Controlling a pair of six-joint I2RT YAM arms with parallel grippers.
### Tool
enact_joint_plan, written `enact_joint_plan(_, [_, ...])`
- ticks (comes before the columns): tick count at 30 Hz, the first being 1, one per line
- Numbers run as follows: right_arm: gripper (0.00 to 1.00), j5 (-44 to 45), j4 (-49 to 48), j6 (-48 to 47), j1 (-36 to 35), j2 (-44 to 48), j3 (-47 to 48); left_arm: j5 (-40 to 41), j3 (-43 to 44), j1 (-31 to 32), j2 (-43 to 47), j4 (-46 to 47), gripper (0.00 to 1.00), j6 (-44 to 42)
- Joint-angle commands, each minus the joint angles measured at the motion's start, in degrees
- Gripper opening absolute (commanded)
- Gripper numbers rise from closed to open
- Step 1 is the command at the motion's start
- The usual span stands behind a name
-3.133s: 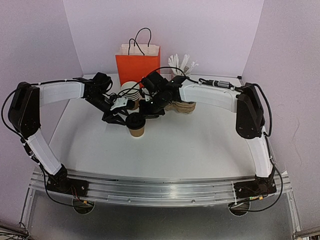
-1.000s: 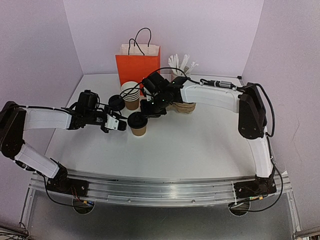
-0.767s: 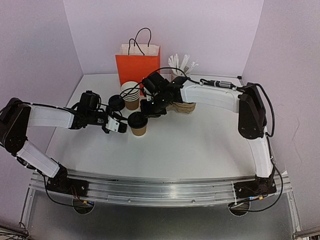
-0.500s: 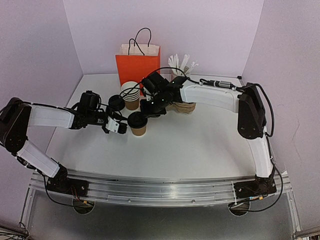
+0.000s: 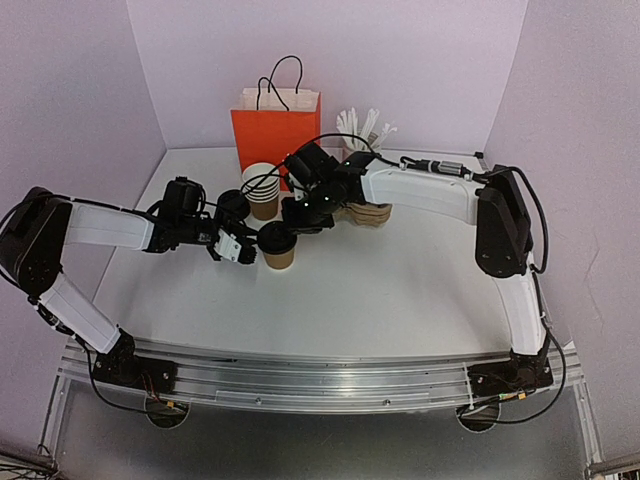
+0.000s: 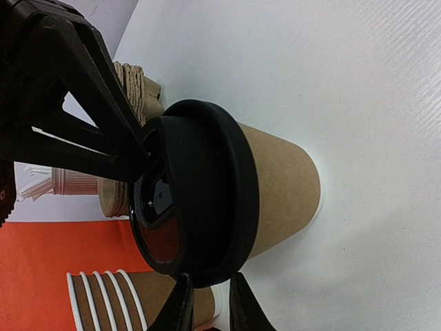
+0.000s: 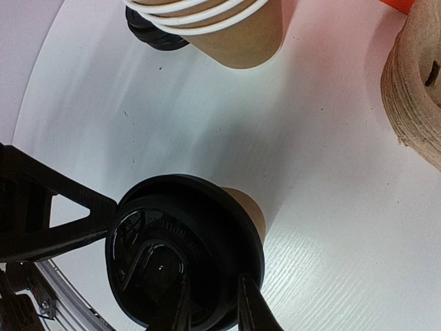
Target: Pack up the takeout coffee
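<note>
**Item: my left arm (image 5: 105, 222).**
- About three seconds back: elbow high, forearm sloping in from the left edge of the bench. My left jaws hung over the takeout coffee (image 5: 278, 248) from its far-left side.
- One second back: arm dropped low and stretched nearly flat above the bench. Jaws level, stopped just short of the cup on the side facing the left edge.
- Now: elbow lifted a little again, wrist rolled. Jaws moved in to the black lid (image 6: 200, 193) and narrowed, its rim between my fingertips (image 6: 180, 307).

**Item: gap between my left jaws and the cup.** Gone.
</note>
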State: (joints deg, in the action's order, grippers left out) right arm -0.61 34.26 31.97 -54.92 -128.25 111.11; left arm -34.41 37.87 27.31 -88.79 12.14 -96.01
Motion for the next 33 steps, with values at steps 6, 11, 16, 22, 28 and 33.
enact_joint_plan(6, [0.21,-2.1,1.8,2.0,-0.8,-2.5,-1.9,-1.5,-5.8,1.0,-2.9,-14.9,0.17,-6.0])
enact_joint_plan(11, [0.21,-2.1,1.9,2.3,-0.8,-2.7,-2.0,-0.4,-5.9,2.1,-5.4,-12.4,0.17,-4.2])
enact_joint_plan(16, [0.21,-1.8,1.8,2.8,-0.8,-2.6,-2.5,3.1,-5.2,4.0,-8.9,-4.5,0.17,-1.1])
enact_joint_plan(22, [0.21,-2.8,1.9,2.5,-0.8,-3.2,-1.9,4.8,-9.1,4.1,-11.8,-0.8,0.12,-8.5])
enact_joint_plan(28, [0.21,-2.5,1.9,2.1,-0.8,-3.0,-2.3,3.2,-12.4,4.2,-10.8,-1.4,0.11,-11.1])
enact_joint_plan(33, [0.21,-2.9,1.8,2.9,-0.8,-3.8,-2.9,3.0,-15.0,5.1,-10.6,-1.1,0.12,-9.6])
